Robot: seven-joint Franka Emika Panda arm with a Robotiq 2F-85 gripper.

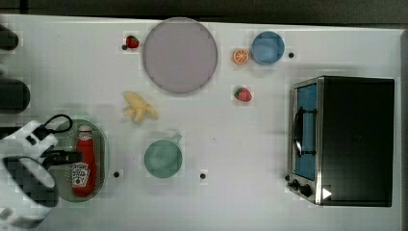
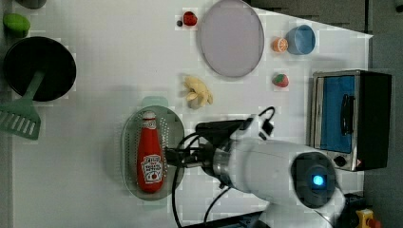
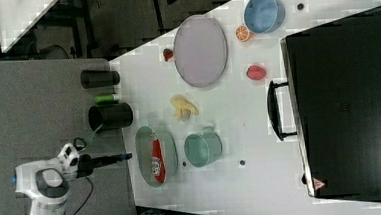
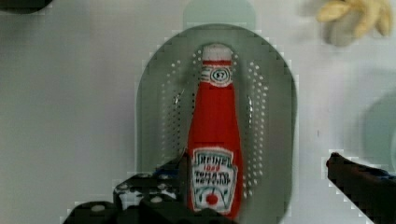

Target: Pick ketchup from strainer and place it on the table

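The ketchup (image 1: 84,162), a red squeeze bottle with a white cap and label, lies lengthwise inside the pale green strainer (image 1: 103,144) near the top view's left edge. My gripper (image 1: 71,157) hovers over the strainer, open. In the wrist view the gripper (image 4: 257,163) straddles the label end of the ketchup (image 4: 212,126), with one dark finger (image 4: 154,186) close beside the label and the other (image 4: 359,179) out past the rim of the strainer (image 4: 275,116). The left view has the ketchup (image 2: 150,156) in the strainer (image 2: 128,142), with the gripper (image 2: 187,145) beside it. The white table (image 1: 226,144) carries everything.
A green cup (image 1: 163,158) stands just beyond the strainer, a banana (image 1: 138,107) and a grey-lilac plate (image 1: 180,55) farther off. A strawberry, an orange half (image 1: 240,56), a blue cup (image 1: 268,47) and a toaster oven (image 1: 344,139) occupy the top view's right. A black pot (image 2: 40,69) and spatula (image 2: 19,121) sit nearby.
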